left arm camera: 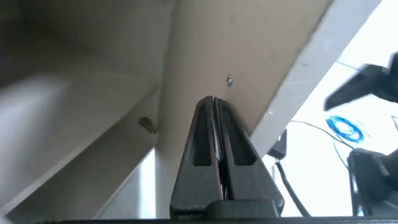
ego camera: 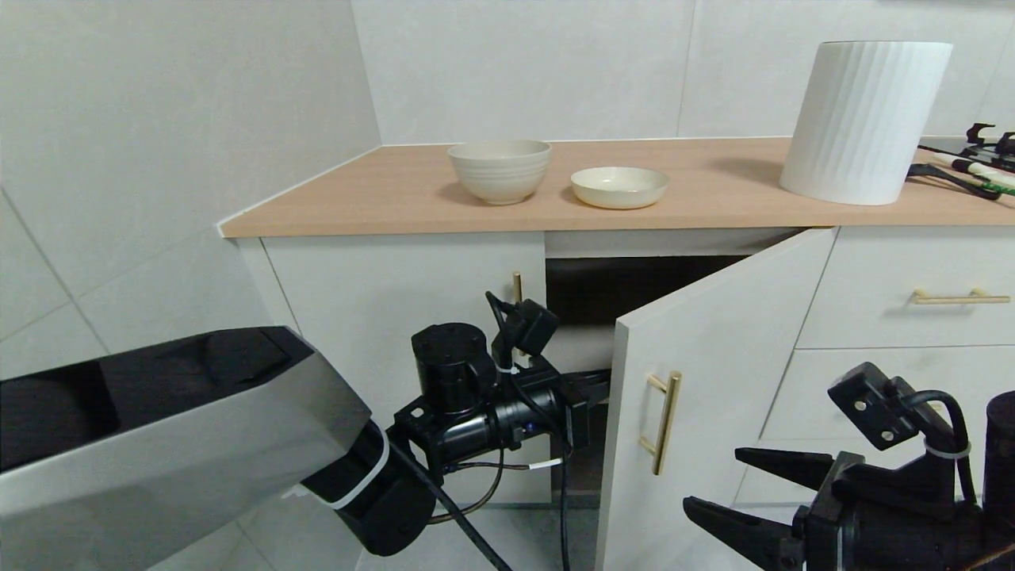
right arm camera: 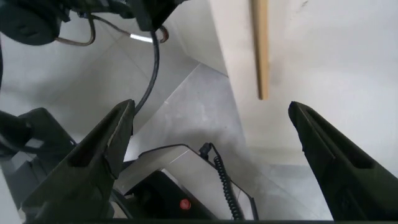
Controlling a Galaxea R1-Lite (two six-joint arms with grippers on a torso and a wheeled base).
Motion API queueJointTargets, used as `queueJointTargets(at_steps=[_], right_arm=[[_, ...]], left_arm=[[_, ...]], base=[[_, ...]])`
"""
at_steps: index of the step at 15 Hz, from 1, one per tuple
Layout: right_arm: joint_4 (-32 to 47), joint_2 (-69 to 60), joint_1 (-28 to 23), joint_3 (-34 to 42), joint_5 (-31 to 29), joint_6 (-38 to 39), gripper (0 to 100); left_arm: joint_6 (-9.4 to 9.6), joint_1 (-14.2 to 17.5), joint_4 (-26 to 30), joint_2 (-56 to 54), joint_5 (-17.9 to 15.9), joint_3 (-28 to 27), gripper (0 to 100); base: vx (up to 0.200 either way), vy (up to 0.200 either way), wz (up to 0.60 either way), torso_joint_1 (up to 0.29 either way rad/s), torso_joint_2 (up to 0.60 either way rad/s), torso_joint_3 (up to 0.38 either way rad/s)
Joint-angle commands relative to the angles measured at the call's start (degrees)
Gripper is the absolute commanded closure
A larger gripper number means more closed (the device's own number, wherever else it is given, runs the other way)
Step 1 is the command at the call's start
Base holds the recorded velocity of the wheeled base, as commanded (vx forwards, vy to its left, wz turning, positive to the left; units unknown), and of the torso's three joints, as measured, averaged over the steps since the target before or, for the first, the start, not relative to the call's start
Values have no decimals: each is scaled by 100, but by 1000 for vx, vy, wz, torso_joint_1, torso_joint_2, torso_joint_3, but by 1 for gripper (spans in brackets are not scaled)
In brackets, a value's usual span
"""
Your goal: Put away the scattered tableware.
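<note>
The left hand (left arm camera: 213, 101) is pinched shut on nothing, its tips close to the inner face of the half-open cabinet door (ego camera: 714, 341) — the arm reaches low into the dark opening. The right hand (ego camera: 711, 478) hangs outside that door, spread wide, near the brass handle (ego camera: 664, 420). Above, on the counter (ego camera: 357, 202), the bowl (ego camera: 499, 169) and shallow dish (ego camera: 619, 186) sit side by side — bare wood around them.

Smooth, dull and shiny
The bowl (ego camera: 499, 170) and dish (ego camera: 619, 187) look like smooth pottery, the counter (ego camera: 381, 198) dull wood, the door handle (ego camera: 664, 423) shiny gold metal
</note>
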Motion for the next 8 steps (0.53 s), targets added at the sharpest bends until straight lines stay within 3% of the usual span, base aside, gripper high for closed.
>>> queueJointTargets(at_steps=[1, 6, 8], right_arm=[[-3, 17, 0, 0, -3, -1, 0], [-3, 35, 0, -9, 5, -1, 0], [-3, 43, 0, -9, 5, -1, 0]], left_arm=[[-1, -13, -9, 74, 8, -55, 100], [-1, -22, -9, 127, 8, -108, 100], [-1, -22, -18, 197, 8, -178, 100]], base=[[0, 0, 0, 0, 0, 0], [-200, 0, 0, 5, 4, 2], [0, 0, 0, 0, 0, 0]])
